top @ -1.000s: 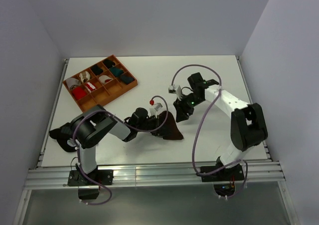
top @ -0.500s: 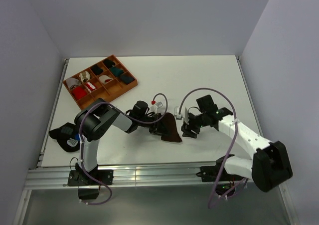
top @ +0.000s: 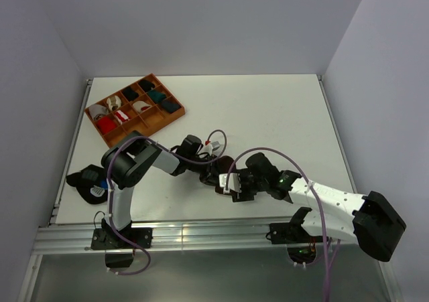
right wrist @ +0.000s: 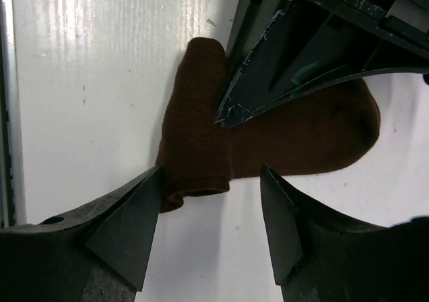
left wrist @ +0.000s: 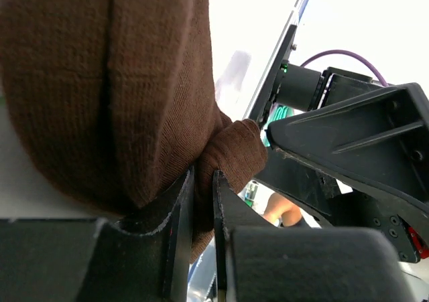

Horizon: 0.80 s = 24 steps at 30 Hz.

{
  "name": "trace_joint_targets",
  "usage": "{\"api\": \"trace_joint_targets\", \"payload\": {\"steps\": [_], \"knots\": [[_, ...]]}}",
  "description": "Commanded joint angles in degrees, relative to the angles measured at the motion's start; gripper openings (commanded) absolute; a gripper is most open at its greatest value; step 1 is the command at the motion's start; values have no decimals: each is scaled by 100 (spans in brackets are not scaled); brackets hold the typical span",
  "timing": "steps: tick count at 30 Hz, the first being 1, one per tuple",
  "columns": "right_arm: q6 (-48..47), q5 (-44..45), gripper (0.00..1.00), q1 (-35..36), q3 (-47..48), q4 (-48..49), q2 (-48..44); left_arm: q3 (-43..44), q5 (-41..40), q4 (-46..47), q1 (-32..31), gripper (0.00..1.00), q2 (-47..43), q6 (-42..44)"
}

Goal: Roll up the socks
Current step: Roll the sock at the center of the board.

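Where folded, socks [right wrist: 301,138] dark brown, bunched

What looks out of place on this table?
The brown sock lies bunched and half folded, a bit pinched in the left claw. The orange tray sits skewed to the table edges. Nothing looks spilled or broken.

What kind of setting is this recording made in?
Probably a lab robot cell: white table boxed by plain walls, aluminium rail frame in front, orange tray of sock bundles.
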Motion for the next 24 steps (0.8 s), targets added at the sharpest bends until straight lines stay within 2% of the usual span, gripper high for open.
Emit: {"api": "trace_joint_targets", "payload": {"steps": [1, 7, 10, 14, 15, 18, 20, 24], "knots": [[65, 453, 67, 202, -84, 638, 33, -403, -777, -1495, -47, 0, 478, 429], [83, 603, 63, 581, -146, 682, 296, -324, -716, -1617, -29, 0, 390, 525], [109, 664, 57, 712, -129, 621, 437, -236, -707, -1740, -29, 0, 346, 613], [162, 594, 31, 748, 222, 244, 796, -139, -942, -1871, -12, 2, 145, 736], [153, 524, 28, 748, 301, 121, 867, -122, -1092, -1951, -11, 3, 48, 849], [215, 374, 24, 739, 574, -406, 1105, -104, -1697, -2066, -11, 15, -592, 973], [232, 216, 21, 695, 776, -652, 1289, -191, -1936, -1935, -3, 26, -883, 956], [268, 49, 19, 467, 1014, -1004, 1535, -420, -2402, -1478, 15, 37, -1664, 974]]}}
